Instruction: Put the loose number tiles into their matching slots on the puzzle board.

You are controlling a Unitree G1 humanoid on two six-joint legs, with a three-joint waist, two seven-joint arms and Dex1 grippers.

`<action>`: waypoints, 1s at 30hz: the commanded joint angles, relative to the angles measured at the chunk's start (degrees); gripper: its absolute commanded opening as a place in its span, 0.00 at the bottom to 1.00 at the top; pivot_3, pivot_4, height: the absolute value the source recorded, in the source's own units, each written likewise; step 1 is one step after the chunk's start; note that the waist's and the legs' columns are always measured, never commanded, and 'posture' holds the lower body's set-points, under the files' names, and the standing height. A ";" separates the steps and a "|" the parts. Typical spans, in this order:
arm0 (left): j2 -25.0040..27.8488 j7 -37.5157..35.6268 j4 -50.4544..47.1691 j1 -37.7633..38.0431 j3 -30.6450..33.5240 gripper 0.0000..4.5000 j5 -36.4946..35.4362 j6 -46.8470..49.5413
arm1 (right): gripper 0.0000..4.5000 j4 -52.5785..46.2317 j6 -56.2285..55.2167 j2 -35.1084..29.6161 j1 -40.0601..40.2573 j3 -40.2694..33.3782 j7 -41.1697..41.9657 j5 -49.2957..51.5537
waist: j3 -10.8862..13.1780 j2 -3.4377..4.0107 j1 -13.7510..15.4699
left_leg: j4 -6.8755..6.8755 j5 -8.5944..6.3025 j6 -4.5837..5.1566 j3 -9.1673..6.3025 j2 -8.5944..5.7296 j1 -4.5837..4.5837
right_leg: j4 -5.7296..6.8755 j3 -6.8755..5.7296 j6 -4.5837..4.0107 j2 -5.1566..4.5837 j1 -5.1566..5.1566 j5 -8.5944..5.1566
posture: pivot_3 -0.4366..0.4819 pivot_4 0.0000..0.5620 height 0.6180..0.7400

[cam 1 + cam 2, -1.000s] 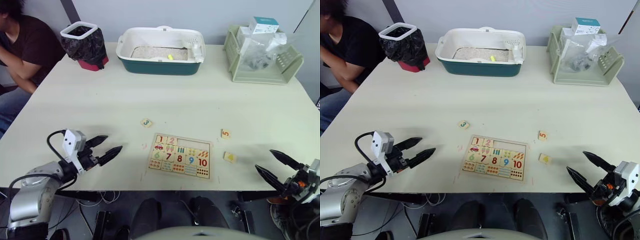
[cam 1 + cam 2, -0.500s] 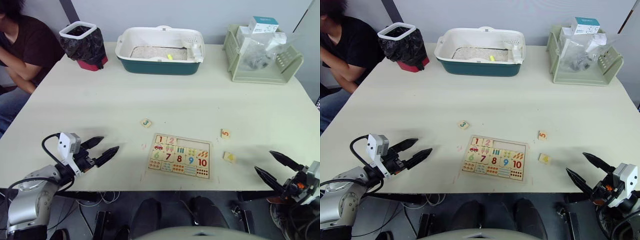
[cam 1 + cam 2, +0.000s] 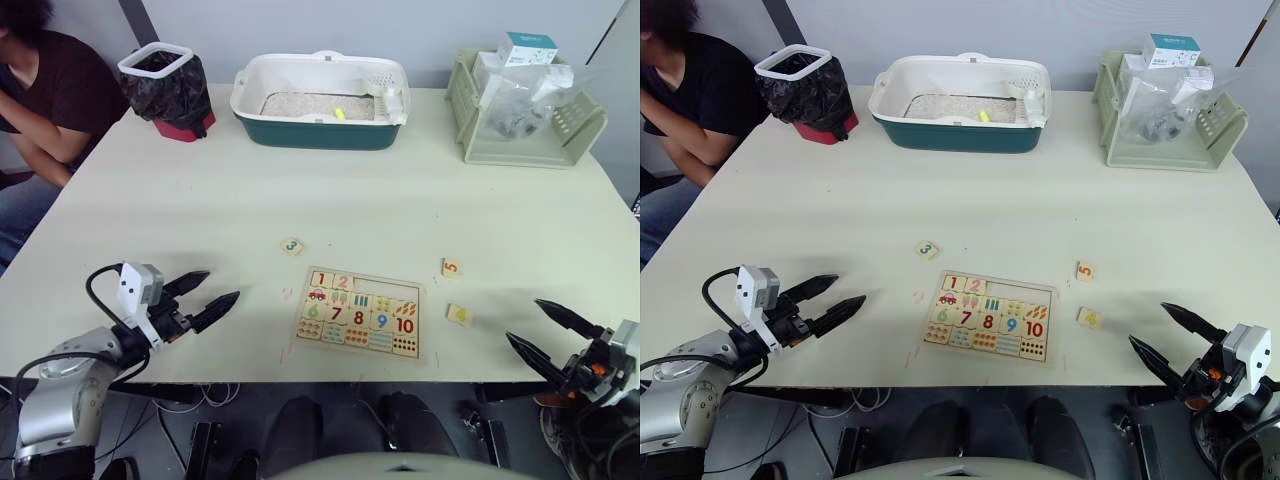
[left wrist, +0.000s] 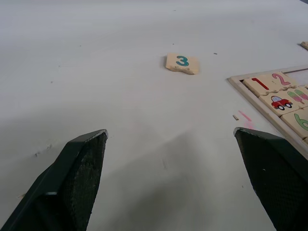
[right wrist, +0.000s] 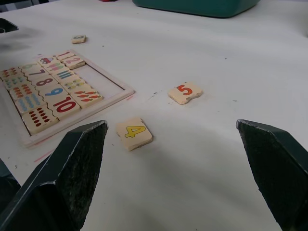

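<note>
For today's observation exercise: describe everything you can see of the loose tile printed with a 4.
The 4 tile is a small, roughly square piece of pale wood with rounded corners, printed with a yellow 4. It lies flat and face up on the white table, touching nothing else. It sits just off the puzzle board on the robot's right, nearer the robot than the 5 tile, ahead of the open right gripper.
</note>
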 commanded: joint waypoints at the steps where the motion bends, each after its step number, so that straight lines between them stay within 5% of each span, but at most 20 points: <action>1: 1.11 -1.08 -0.38 -0.50 0.27 1.00 -0.40 -1.62 | 1.00 -0.53 -0.83 -0.43 -0.03 -0.88 1.08 0.98 | 0.00 0.00 0.02 | 0.00 0.00 0.00 0.00 0.00 0.00 | 0.00 0.00 0.00 0.00 0.00 0.00 | 0.48 0.27 1.00; 14: 7.51 -10.58 10.18 -10.35 -4.71 1.00 2.32 -7.06 | 1.00 -3.89 2.99 -2.27 1.28 -1.55 7.84 7.46 | 0.00 0.00 0.03 | -0.03 0.00 0.00 0.03 -0.01 -0.01 | -0.02 0.01 0.00 0.00 -0.02 0.00 | 0.48 0.27 1.00; 23: 8.11 -19.09 25.13 -27.81 -14.95 1.00 8.55 -12.98 | 1.00 -9.36 4.12 -2.24 2.92 -0.55 8.58 8.23 | 0.00 -0.04 0.19 | -0.06 0.00 0.00 -0.01 -0.05 -0.05 | -0.02 -0.01 0.00 0.04 -0.03 0.01 | 0.48 0.27 1.00; 30: 5.94 -24.71 46.22 -46.53 -23.94 1.00 18.01 -22.16 | 1.00 -10.06 3.36 -2.07 2.12 0.14 8.45 7.24 | 0.02 -0.11 0.19 | -0.06 0.01 0.01 -0.05 -0.06 -0.10 | -0.03 -0.01 -0.03 0.11 -0.03 0.03 | 0.48 0.27 1.00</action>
